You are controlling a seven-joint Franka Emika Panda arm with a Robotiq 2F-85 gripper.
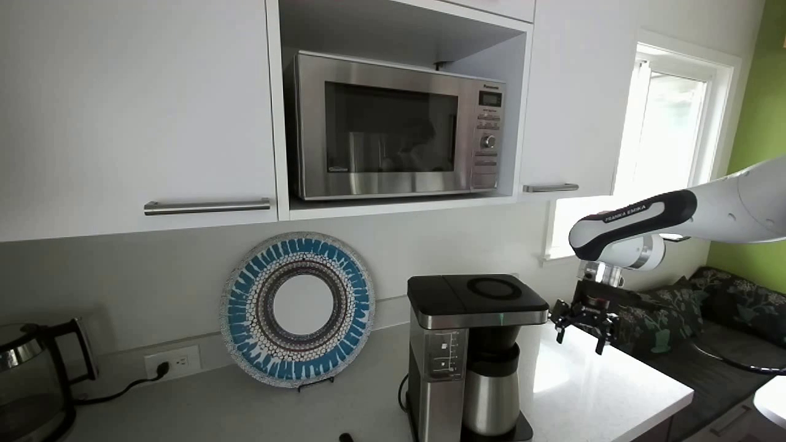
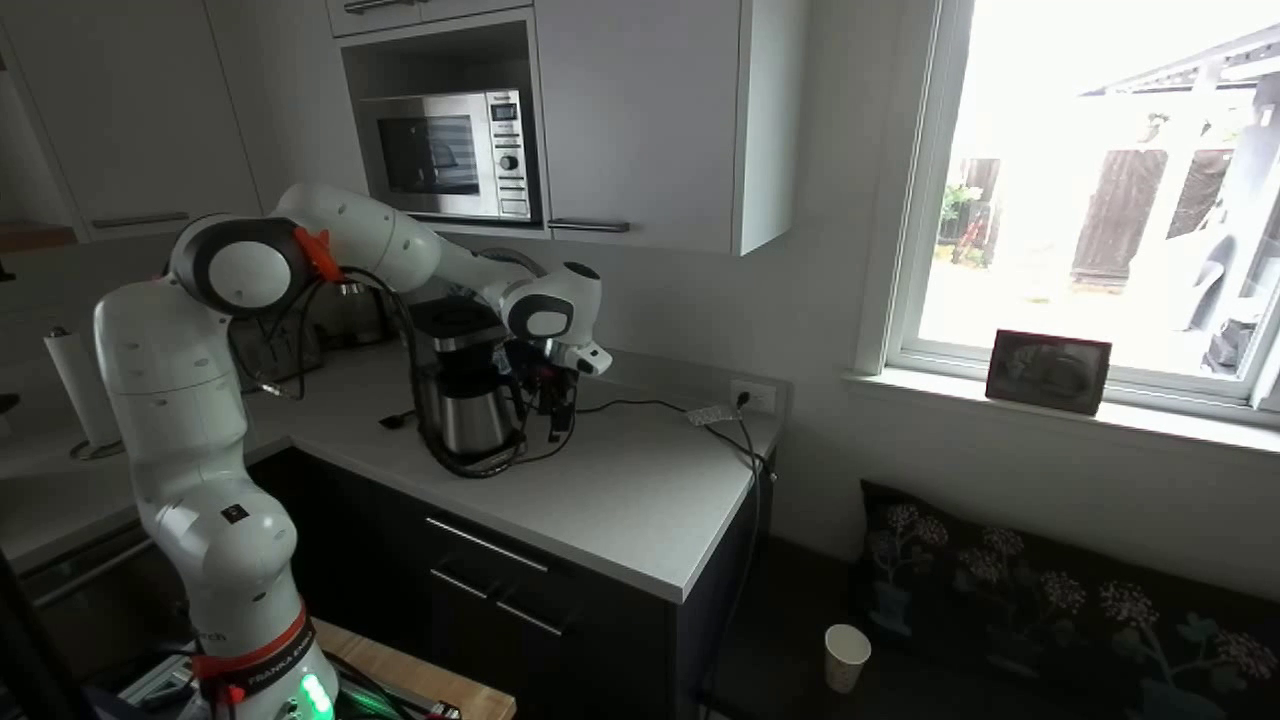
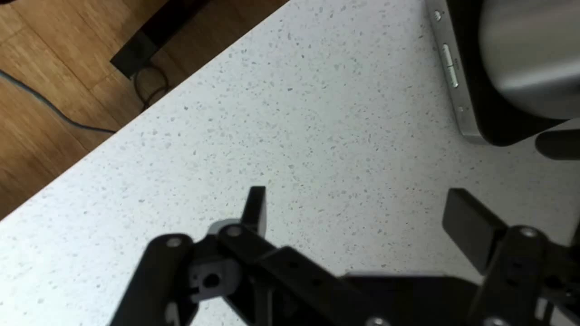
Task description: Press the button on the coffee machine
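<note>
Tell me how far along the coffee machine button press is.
Done: the jug stands in the coffee machine.
In hand: the open fingers hang empty over the counter, apart from what look like buttons on the machine's base.
Left: probably moving across and pressing one; nothing touches them now.

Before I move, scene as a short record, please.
target: coffee machine, upright on the counter
vessel: steel carafe, seated in the machine
controls: two slim bars, likely buttons, low on the machine in the wrist view
jaws: open, nothing between them, above the counter, apart from the bars
overhead: microwave in the cabinet niche
elsewhere: paper cup, off the counter
power: cannot tell
</note>
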